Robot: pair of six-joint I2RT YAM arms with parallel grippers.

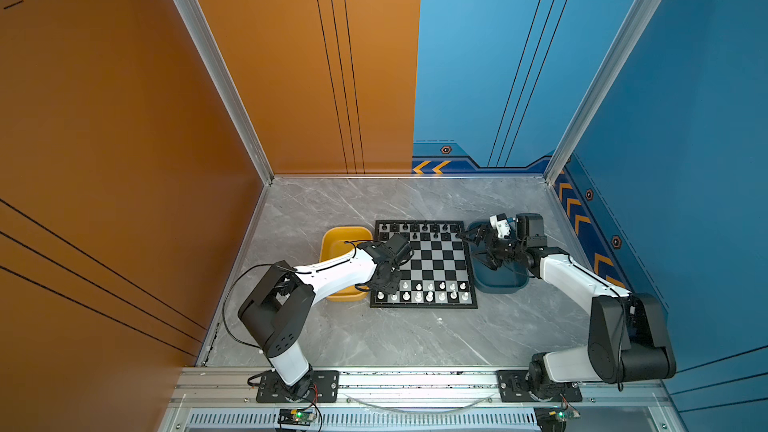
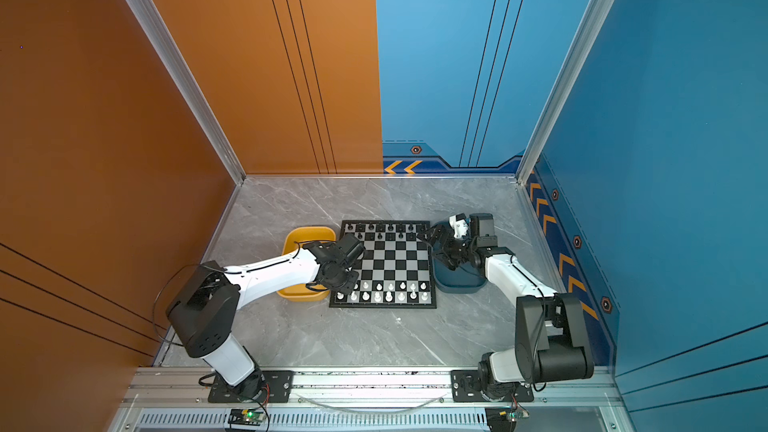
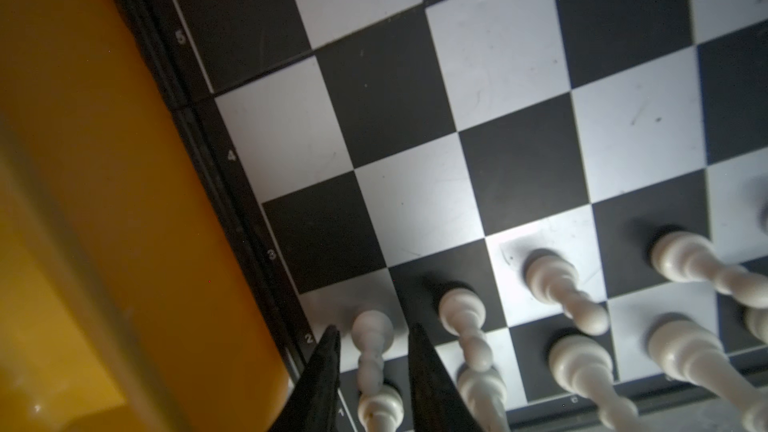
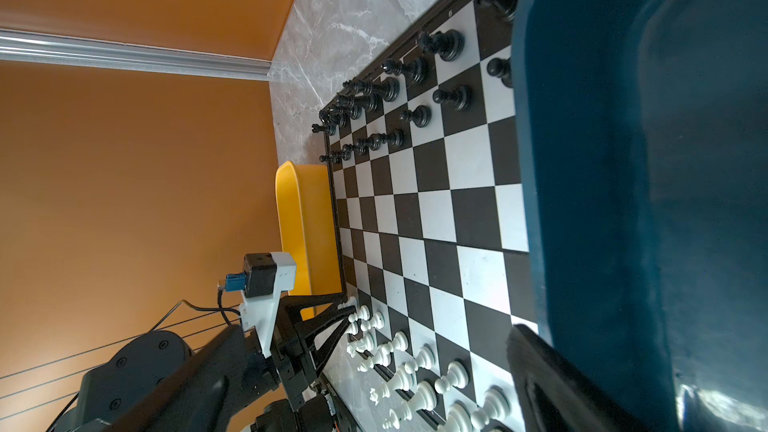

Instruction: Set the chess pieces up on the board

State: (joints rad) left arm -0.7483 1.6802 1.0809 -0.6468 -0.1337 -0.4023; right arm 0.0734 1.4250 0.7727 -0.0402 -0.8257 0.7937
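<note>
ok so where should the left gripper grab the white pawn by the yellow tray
Probably pinch the white pawn by its slim neck under the head, from straight above: it stands upright with neighbours close, and the left gripper's open fingers straddle it.

Grey marble table (image 1: 374,338): board (image 1: 436,260) between yellow tray (image 1: 345,229), blue tray (image 1: 503,285).

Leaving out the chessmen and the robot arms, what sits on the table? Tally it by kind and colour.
Yellow tray: 1
Dark blue tray: 1
Chessboard: 1
Total: 3
</note>
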